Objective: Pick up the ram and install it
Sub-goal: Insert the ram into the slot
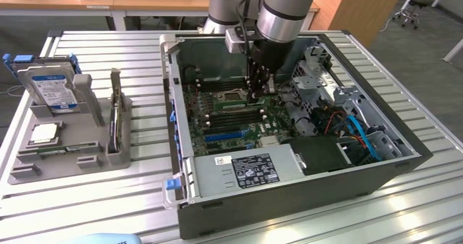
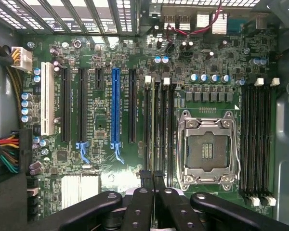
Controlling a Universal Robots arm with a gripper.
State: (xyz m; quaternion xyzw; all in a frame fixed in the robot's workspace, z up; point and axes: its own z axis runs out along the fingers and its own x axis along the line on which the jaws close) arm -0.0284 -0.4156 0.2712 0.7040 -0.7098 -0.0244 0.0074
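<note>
From where I stand, the gripper (image 1: 257, 96) is down inside the open computer case (image 1: 289, 206), mid-frame in the exterior view, with its fingers clenched tight together. Just under the tips the ram (image 1: 233, 106) hangs on edge above the motherboard slots beside the empty processor socket (image 1: 230, 96). The fingers pinch its top edge. I'd judge the stick light, thin and stiff, but brittle — best held by the long upper edge, clear of chips and contacts, and pushed straight, never twisted.
</note>
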